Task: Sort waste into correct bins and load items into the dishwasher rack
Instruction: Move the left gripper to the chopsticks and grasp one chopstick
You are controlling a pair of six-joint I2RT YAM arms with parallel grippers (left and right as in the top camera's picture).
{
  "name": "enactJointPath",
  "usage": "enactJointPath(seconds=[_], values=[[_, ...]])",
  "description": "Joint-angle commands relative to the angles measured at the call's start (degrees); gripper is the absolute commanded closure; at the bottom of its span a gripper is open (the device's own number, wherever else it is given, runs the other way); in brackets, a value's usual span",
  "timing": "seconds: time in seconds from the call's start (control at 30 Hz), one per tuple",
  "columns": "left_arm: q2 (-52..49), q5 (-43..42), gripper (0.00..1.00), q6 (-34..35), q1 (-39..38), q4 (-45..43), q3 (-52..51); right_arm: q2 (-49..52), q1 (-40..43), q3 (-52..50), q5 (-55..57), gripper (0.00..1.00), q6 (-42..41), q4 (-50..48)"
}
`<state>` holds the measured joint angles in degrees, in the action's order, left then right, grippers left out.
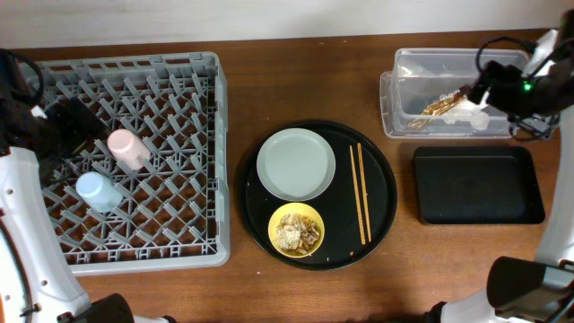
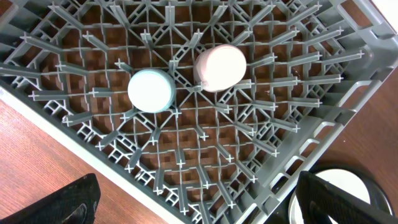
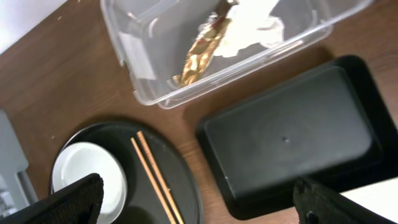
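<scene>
Right wrist: gold wrapper in clear tub (image 3: 147, 84) (writing blurred)

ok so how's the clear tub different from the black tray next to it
The clear tub is see-through, while the black tray is solid black. The clear tub has tall walls; the black tray is shallow. The clear tub holds a gold wrapper and a white napkin; the black tray has nothing in it. Both are rectangular and sit next to each other.
</scene>
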<state>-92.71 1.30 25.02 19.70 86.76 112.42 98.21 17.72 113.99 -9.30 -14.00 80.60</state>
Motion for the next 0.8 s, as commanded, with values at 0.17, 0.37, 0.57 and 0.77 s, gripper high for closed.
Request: enactJointPath(seconds=[0.17,0.37,0.57,0.77], values=[[0.7,-22.5,0.01,-0.7,0.3,-0.1,0.7,-0.4,1.5,0.8,0.3,0.01,-0.4,0.0],[0.7,-39.3,0.01,-6.9,-8.7,2.9,0.7,-0.4,1.5,0.8,0.3,0.01,-0.4,0.0],[0.4,-35.6,0.01,-5.6,-33.6,-7.1,0.7,-0.4,1.5,0.8,0.3,0.01,-0.4,0.0],[-4.6,-9.7,0.02,5.5,-55.9,-16.7,0.7,-0.4,1.5,0.8,0.3,0.01,-0.4,0.0]])
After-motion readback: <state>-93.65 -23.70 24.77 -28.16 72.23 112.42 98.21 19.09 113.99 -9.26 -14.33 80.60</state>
